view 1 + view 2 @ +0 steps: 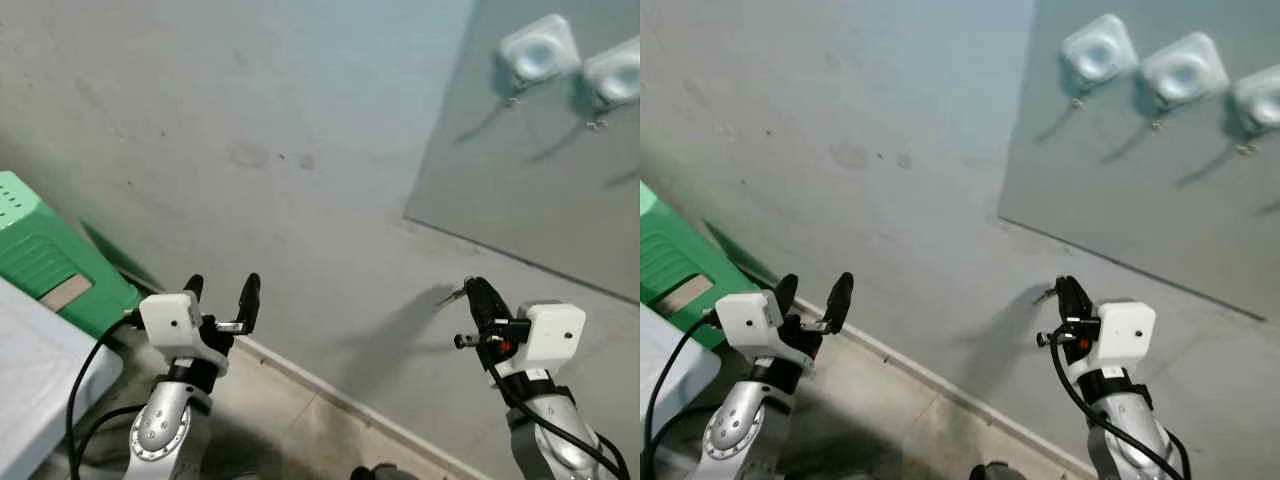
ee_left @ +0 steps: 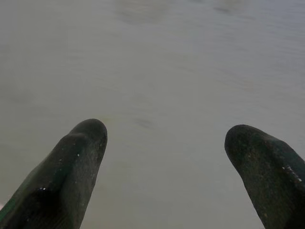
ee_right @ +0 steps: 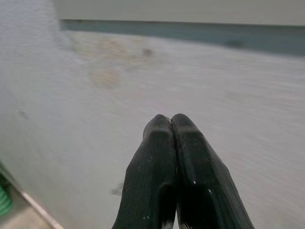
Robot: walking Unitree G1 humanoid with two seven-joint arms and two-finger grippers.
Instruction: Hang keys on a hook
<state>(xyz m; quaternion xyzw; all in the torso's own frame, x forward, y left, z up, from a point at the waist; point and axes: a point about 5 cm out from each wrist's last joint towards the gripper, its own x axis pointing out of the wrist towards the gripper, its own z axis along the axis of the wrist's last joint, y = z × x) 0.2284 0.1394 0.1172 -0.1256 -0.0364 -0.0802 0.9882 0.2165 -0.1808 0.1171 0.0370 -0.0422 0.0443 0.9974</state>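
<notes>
Grey wall (image 1: 250, 120) ahead, skirting at floor. Grey panel (image 1: 1160, 190) upper right carries white hooks (image 1: 1097, 52), small metal prongs under each. Right gripper (image 1: 478, 293) below panel's lower edge, fingers pressed together; small metal bit (image 1: 450, 296), likely key, pokes out at tip. Left gripper (image 1: 222, 290) spread wide, empty, facing bare wall. Green stool (image 1: 45, 255) far left.

I seem to be in a plain home corner, maybe a hallway: bare grey wall (image 1: 250, 120), skirting and tiled floor (image 1: 300, 430), white hooks (image 1: 1098, 52) on a panel (image 1: 1140, 190), green plastic stool (image 1: 40, 255).
</notes>
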